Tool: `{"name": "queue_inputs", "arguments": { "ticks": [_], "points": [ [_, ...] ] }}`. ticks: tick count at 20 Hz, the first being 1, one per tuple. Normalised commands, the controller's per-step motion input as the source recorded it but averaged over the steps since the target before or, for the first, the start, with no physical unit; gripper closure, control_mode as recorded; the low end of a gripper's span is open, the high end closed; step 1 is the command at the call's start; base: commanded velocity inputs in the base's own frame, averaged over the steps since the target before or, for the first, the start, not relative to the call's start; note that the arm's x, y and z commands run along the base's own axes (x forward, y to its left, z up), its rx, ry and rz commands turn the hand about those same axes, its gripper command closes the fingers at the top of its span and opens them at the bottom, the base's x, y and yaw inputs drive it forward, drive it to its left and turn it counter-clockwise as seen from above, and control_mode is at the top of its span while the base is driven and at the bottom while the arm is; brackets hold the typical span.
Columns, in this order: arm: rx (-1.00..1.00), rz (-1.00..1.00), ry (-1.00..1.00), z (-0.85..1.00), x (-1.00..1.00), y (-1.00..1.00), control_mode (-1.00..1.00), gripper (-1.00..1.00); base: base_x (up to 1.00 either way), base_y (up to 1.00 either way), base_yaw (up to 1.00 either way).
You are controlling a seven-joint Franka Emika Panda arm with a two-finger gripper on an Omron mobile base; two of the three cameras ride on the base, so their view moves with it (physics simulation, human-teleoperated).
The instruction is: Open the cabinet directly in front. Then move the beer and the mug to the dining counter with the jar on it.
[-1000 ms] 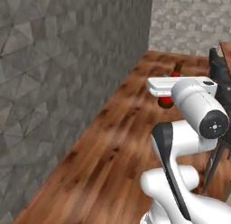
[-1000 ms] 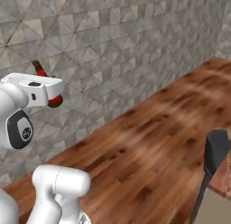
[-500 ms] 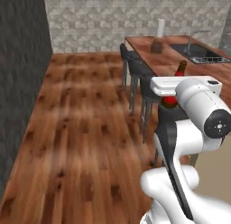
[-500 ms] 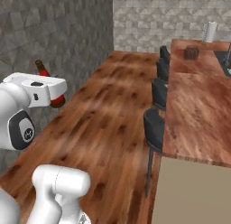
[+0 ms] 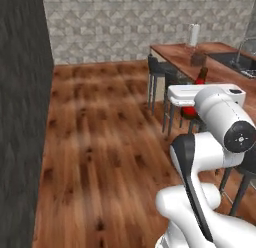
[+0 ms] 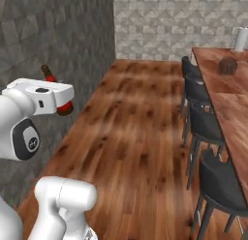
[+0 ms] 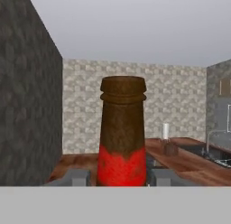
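We find the gripper (image 7: 121, 177) closed part-way on the beer (image 7: 122, 133), which stands upright between its jaws; in the hand view the red label sits level with the finger tips (image 7: 79, 177) and the brown neck rises above them. In the left base view the beer (image 5: 202, 75) shows as a neck above the white hand, with red at the gripper (image 5: 190, 111) below it. In the right base view the bottle (image 6: 49, 75) leans slightly and its red base shows under the hand, at the gripper (image 6: 65, 108).

The bottle is held in the air over the wood floor (image 5: 110, 142), well apart from the dining counter (image 5: 182, 57). On that counter we note the jar (image 5: 198, 59), with a white paper-towel roll (image 5: 193, 35) behind it. The sink (image 5: 239, 62) and tap (image 5: 243, 46) lie at the counter's right. Dark stools (image 6: 196, 91) line the counter's near side.
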Motion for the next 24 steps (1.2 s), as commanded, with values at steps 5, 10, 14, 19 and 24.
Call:
{"name": "queue_inputs", "arguments": {
  "ticks": [5,10,14,19,24],
  "points": [
    [0.00,0.00,0.00,0.00,0.00,0.00,1.00,1.00,1.00,0.63,-0.12],
    [0.00,0.00,0.00,0.00,0.00,0.00,1.00,1.00,1.00,0.45,-0.08],
    [0.00,0.00,0.00,0.00,0.00,0.00,1.00,1.00,1.00,0.41,-0.05],
    [0.00,0.00,0.00,0.00,0.00,0.00,1.00,1.00,1.00,0.41,-0.06],
    [0.00,0.00,0.00,0.00,0.00,0.00,1.00,1.00,1.00,0.41,-0.05]
  ]
}}
